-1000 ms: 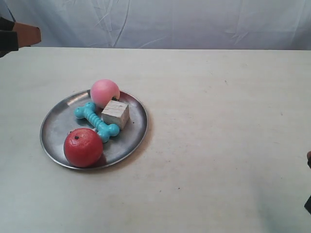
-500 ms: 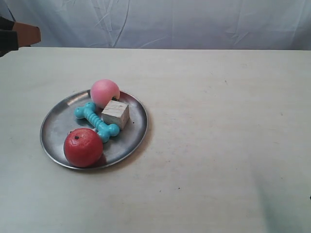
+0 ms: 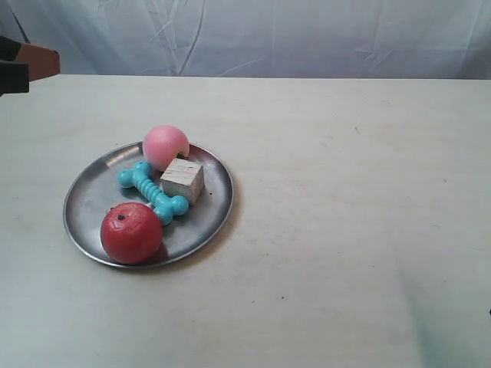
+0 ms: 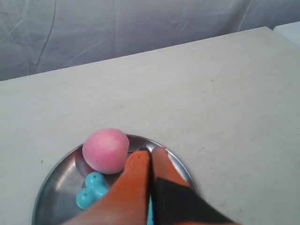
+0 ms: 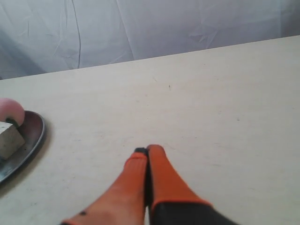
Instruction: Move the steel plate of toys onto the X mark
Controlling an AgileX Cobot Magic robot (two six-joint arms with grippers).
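The steel plate [image 3: 92,195] lies on the table at the exterior view's left. It holds a red apple [image 3: 131,233], a pink ball [image 3: 166,146], a turquoise dog-bone [image 3: 152,192] and a pale wooden cube [image 3: 182,179]. My left gripper [image 4: 151,152] is shut and empty, with the pink ball [image 4: 105,150] and dog-bone [image 4: 91,190] beyond its tips. My right gripper [image 5: 147,151] is shut and empty over bare table, with the plate [image 5: 33,136] and cube [image 5: 9,133] off to one side. I cannot make out the X mark.
The arm at the exterior view's left [image 3: 34,61] hangs at the table's far corner, well away from the plate. A wrinkled white cloth [image 3: 307,34] backs the table. A faint dark speck [image 3: 355,129] sits on the table, too small to identify.
The dark tip at the exterior view's right edge has withdrawn out of sight. The arm at the exterior view's left has pulled back slightly. Plate and toys have not moved.
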